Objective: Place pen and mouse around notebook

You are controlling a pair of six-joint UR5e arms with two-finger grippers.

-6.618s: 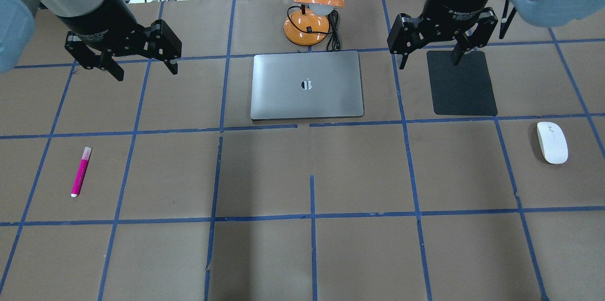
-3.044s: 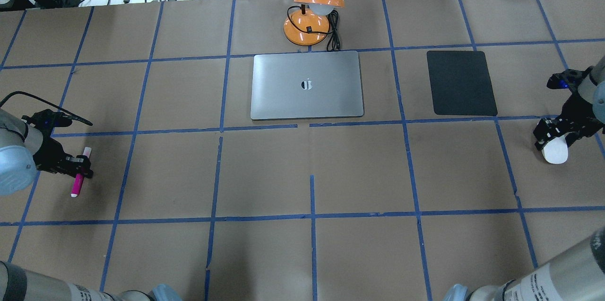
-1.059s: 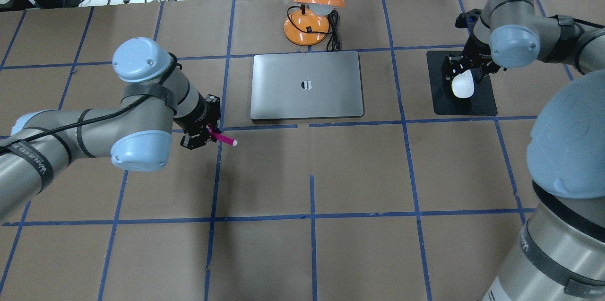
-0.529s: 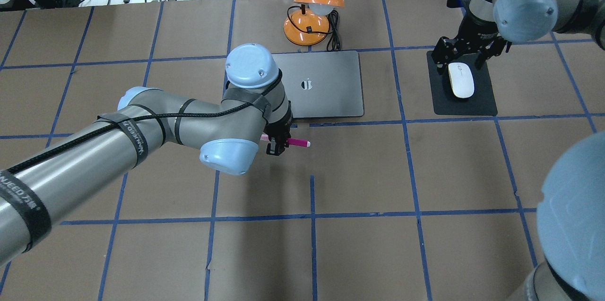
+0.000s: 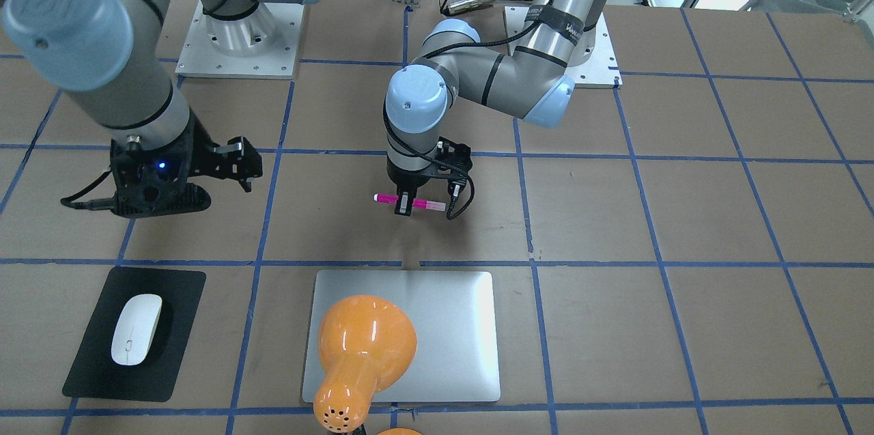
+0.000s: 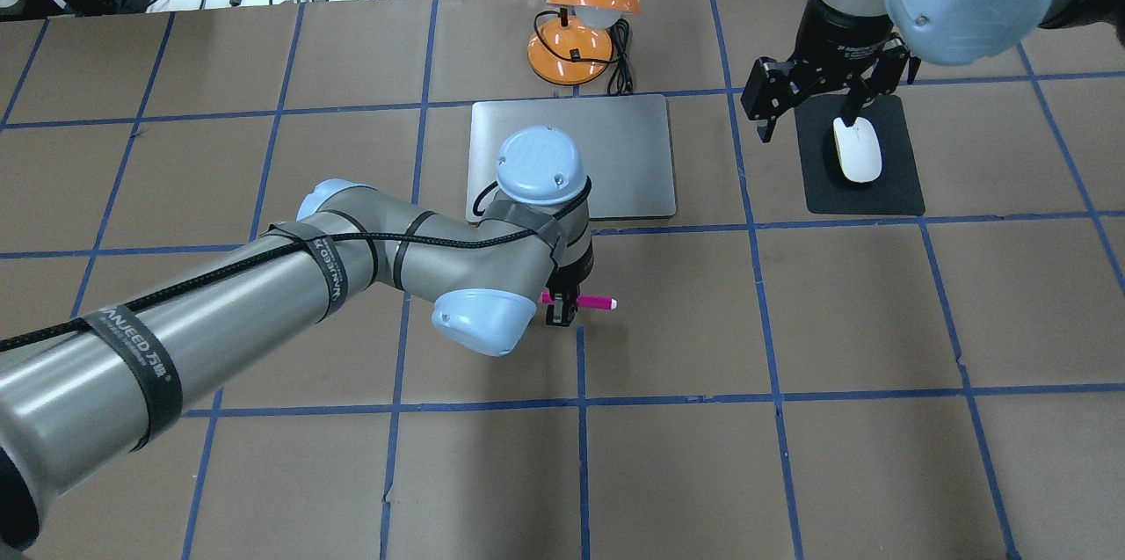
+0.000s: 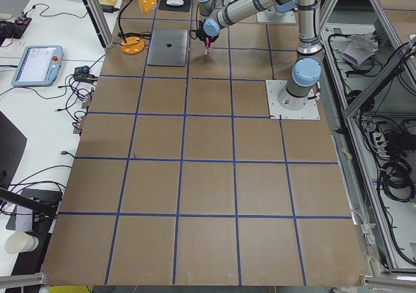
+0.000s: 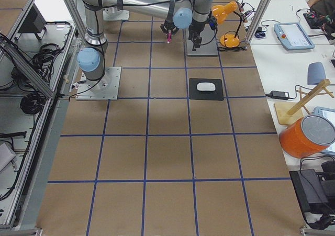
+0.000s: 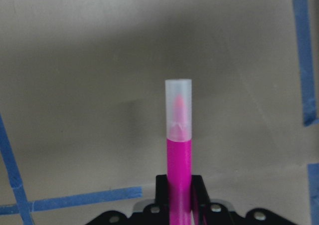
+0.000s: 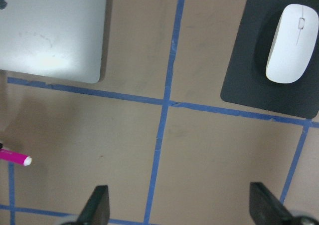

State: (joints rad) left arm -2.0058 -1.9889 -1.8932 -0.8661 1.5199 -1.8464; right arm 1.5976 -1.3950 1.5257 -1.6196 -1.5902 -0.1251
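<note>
Brown paper with a grid of blue tape covers the table (image 6: 791,323). The left gripper (image 6: 562,307) has its jaws clamped on the pen (image 6: 599,303), which is held level near the notebook's (image 6: 633,156) front edge. The right gripper (image 6: 805,127) hangs with jaws apart over bare table beside the black pad (image 6: 888,191), where the mouse (image 6: 858,150) rests, to the right of the notebook. A strap (image 6: 132,353) on the left arm reads "WANJEED".

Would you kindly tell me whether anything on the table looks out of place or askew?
Nothing stands out: the mouse lies on the black pad, the notebook sits flat, the left gripper holds the pen level.
</note>
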